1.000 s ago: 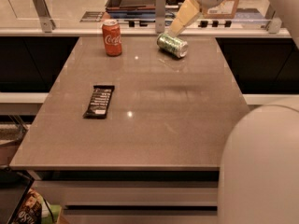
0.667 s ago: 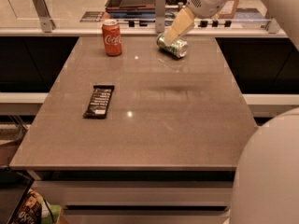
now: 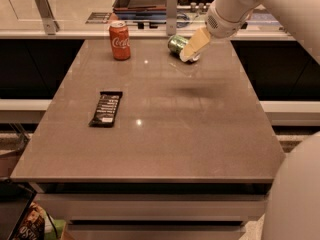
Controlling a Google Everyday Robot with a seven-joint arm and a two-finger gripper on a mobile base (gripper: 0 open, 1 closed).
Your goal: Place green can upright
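Green can (image 3: 176, 44) on its side, axis diagonal, jaws high, short of near-right end

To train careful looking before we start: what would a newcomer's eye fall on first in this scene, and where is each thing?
The pincer hangs well above the table, just short of the green can, which lies on its side. A red Coca-Cola can stands upright to its left, and a dark snack bar lies flat near the left edge.
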